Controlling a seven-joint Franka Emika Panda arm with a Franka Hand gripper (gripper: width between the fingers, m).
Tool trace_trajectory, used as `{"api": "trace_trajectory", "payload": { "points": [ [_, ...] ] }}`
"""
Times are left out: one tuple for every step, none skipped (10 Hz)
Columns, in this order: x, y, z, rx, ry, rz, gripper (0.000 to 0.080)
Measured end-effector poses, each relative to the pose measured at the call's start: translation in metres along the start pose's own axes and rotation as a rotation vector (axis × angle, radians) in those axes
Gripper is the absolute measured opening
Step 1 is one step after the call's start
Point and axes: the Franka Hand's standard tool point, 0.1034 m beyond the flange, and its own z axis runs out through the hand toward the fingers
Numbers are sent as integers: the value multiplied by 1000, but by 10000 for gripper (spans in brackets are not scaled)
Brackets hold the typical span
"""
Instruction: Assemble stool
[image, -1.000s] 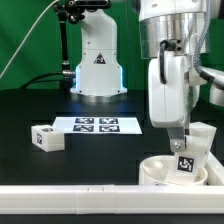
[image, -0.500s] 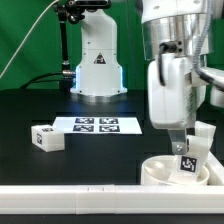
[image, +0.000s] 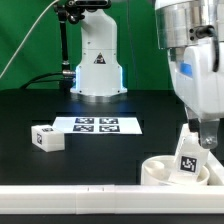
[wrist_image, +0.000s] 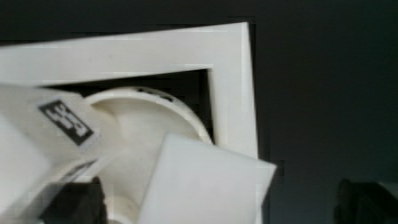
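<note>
Find seat (image: 160, 172) at lower right of exterior view, on dark table (image: 40, 105), near long white bar (image: 80, 195). Note leg (image: 188, 160) standing in it, tag toward camera, seemingly leaning a little. Cannot tell if fully home in socket. Note gripper (image: 204, 138) right at top of that leg, touching or nearly so. Note fingers open, not clamped on leg. Count third leg (image: 45, 138) lying loose toward exterior view's left, just beside marker board (image: 97, 125), well apart from seat.

Judging step in hand as fitting leg into seat socket. Probably partway through task, with two legs at seat.

To do it well:
- Square leg to socket first; take out any lean before pressing or twisting.
- Push straight down, no sideways drag, or risk sliding seat across table toward bar.
- Twist gently, regrip in short turns rather than over-rotating wrist.
- Confirm leg stands alone before letting go.
- Retreat straight up to avoid tipping it.
- Then go for third leg from above, closing across its narrow sides.
- Expect light, smooth plastic, likely to slip or skate if nudged.
</note>
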Motion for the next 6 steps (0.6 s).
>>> {"api": "trace_trajectory", "payload": {
  "points": [
    [0, 0, 0, 0, 1, -67, 649],
    [1, 0, 1, -1, 5, -178, 649],
    [3, 0, 2, 0, 14, -323, 649],
    [4, -1, 2, 1, 21, -457, 649],
    [5, -2, 2, -1, 23, -572, 649],
    [4, -3, 1, -3, 29, -693, 649]
  ]
}}
